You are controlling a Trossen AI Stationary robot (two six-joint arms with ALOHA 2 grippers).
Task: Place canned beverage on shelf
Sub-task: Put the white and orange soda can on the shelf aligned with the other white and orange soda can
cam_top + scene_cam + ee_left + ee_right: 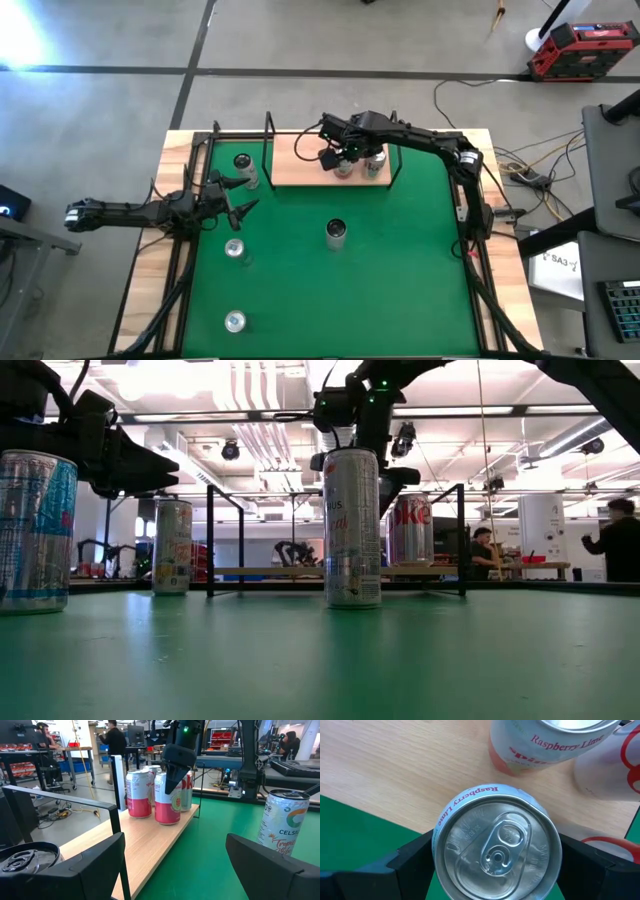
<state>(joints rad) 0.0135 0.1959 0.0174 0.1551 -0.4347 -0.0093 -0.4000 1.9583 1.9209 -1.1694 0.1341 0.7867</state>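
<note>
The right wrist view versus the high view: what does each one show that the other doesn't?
Only the right wrist view shows the can's pull tab and its "Raspberry Lime" lettering, with dark fingers on either side of it. Only the high view shows the whole green table, the left gripper waiting at the left edge, and four cans off the shelf. Both show the right gripper around that can on the wooden shelf.

You can't see where the right gripper's fingers [407, 857] meet the can [496, 847]; its top hides them. Its label beyond "Raspberry Lime" is hidden, and the neighbouring cans [560, 742] are cut off
</note>
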